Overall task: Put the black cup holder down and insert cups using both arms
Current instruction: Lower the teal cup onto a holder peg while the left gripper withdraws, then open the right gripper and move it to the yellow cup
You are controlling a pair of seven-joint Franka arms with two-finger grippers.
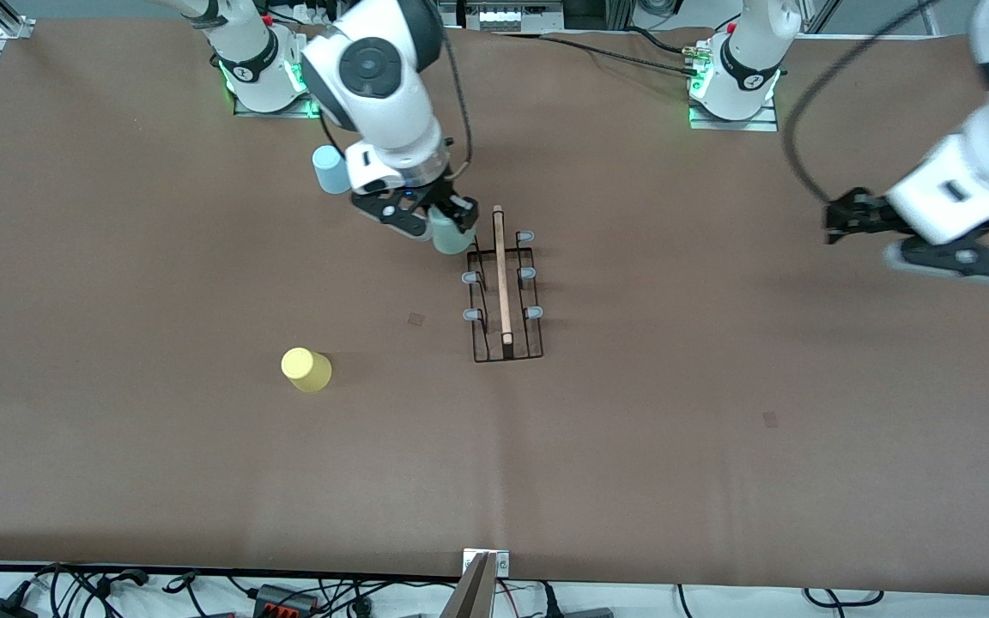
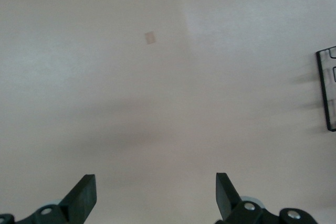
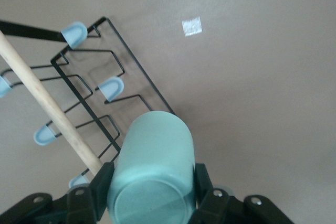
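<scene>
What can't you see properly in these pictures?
- Front view: the peg under the green cup is hidden by the cup and the right claw holding it.
- Front view: the blue cup is partly covered by the right arm.
- Front view: the left claw is blurred.
- Left wrist view: the black cup holder is cut off by the picture's edge.

The table [image 1: 718, 360] is plain brown with two small darker squares. The rack [image 1: 505, 292] is black wire, its handle [image 1: 501, 275] light wood, its pegs [image 3: 111, 88] pale blue-grey. One cup [image 3: 152, 174] is pale green, another [image 1: 306, 370] yellow, a third [image 1: 330, 169] light blue. Both arms look white, their grippers black.
</scene>
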